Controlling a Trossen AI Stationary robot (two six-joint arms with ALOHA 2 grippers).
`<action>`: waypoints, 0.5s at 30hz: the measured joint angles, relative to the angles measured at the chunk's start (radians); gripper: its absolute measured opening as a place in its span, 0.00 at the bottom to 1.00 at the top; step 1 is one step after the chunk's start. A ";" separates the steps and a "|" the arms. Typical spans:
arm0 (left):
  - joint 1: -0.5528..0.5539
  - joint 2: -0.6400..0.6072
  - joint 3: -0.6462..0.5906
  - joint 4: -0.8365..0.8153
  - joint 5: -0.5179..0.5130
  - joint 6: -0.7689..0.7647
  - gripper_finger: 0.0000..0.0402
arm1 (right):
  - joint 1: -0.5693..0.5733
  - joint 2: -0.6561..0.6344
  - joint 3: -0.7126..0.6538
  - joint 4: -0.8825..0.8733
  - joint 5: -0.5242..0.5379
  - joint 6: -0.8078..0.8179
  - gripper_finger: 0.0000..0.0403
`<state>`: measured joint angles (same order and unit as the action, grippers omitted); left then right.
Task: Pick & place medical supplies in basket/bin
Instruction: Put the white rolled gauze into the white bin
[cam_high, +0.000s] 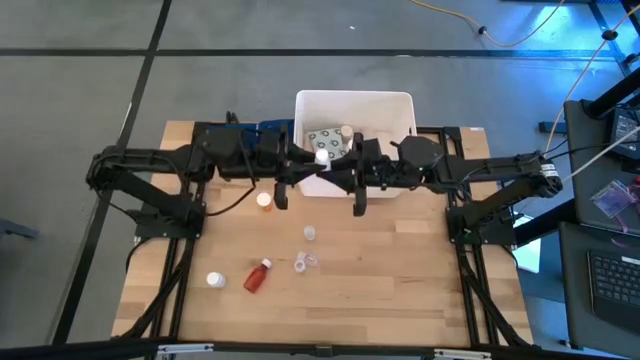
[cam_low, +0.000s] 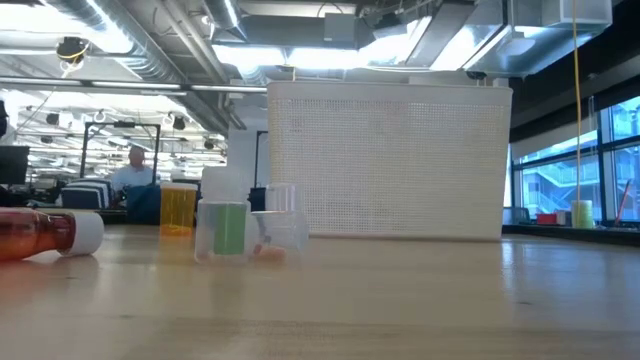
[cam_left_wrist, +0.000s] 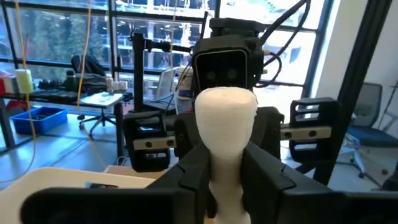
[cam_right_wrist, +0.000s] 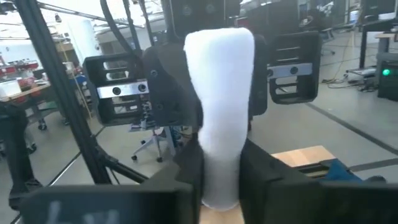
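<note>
Both pincers meet at frame centre over the big white plastic tub (cam_high: 355, 105), left pincer (cam_left_wrist: 225, 171) and right pincer (cam_right_wrist: 219, 168) each pinching the same white squeeze tube (cam_left_wrist: 226, 124).

Tub (cam_high: 400, 102) at table (cam_high: 400, 270) rear; bottles (cam_high: 258, 276), cups (cam_high: 308, 262) scattered before it.

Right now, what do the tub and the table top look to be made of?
Tub: looks like white plastic, smooth and matte, with a fine dotted texture on its wall in the low view. Table top: light wood, probably sealed plywood or laminate; visible grain and a soft sheen.
</note>
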<state>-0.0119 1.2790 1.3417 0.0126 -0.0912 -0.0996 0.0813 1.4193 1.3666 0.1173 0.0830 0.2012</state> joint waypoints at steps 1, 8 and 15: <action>0.008 -0.004 0.000 -0.009 0.012 0.007 0.21 | -0.004 0.000 0.000 0.000 0.000 0.000 0.12; 0.050 -0.088 -0.001 -0.096 0.004 0.086 0.38 | -0.032 -0.002 0.000 -0.014 -0.005 0.006 0.09; 0.051 -0.244 0.000 -0.296 -0.170 0.064 0.45 | -0.098 -0.022 0.020 -0.259 0.261 0.139 0.09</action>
<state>0.0391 1.0355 1.3415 -0.2832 -0.2609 -0.0352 -0.0165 1.3968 1.3870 -0.1420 0.3443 0.3406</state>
